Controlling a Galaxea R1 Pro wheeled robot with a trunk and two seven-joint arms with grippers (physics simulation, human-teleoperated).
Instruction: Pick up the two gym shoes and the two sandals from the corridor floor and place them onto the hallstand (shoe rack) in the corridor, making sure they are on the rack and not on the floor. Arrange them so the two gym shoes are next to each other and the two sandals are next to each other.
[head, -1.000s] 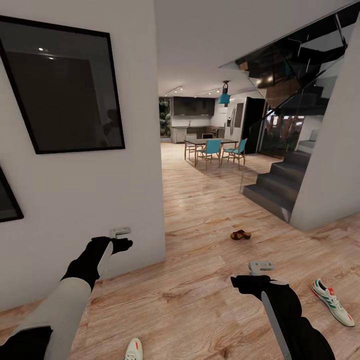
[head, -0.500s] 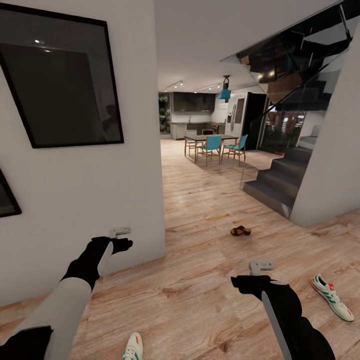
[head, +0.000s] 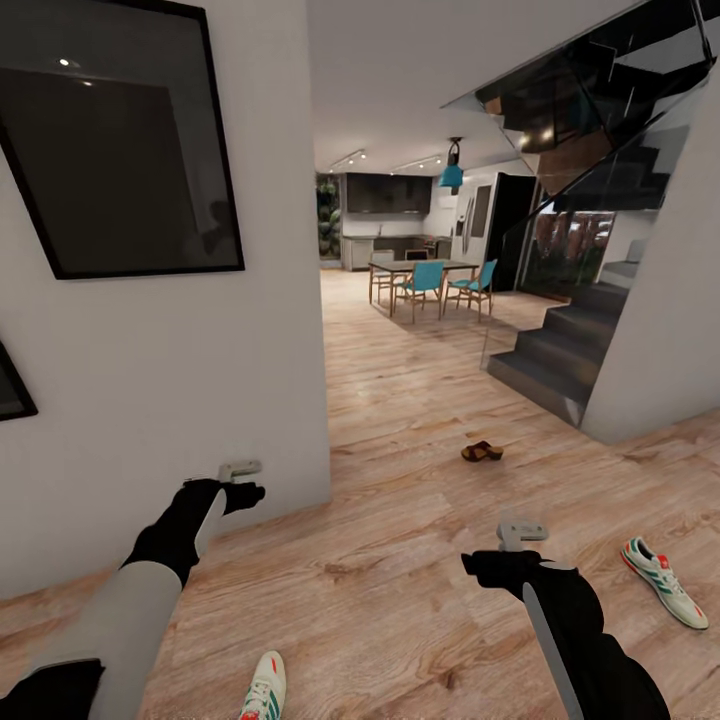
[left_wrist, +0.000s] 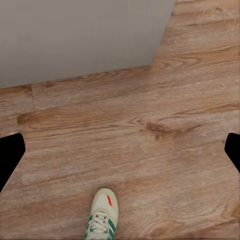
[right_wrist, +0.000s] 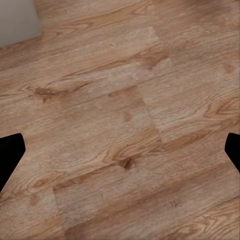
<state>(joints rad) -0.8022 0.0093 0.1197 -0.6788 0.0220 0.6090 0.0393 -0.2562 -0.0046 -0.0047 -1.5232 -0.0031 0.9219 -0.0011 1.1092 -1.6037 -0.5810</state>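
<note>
While both grippers, left (head: 240, 468) and right (head: 522, 532), were held spread and empty, two sneakers (head: 664, 582) (head: 264, 688) and one sandal (head: 482, 451) lay on the floor (head: 400, 590); the near sneaker could be run over if the base were driven forward.

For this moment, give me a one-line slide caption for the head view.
Both arms raised over the corridor floor, two gym shoes and one sandal on it.

No writing, label, brand name or number can be read anywhere. The two gym shoes (head: 664, 595) (head: 263, 690) carry green stripes and red patches but no legible lettering, and the dark framed panel (head: 120, 150) on the wall is blank.
</note>
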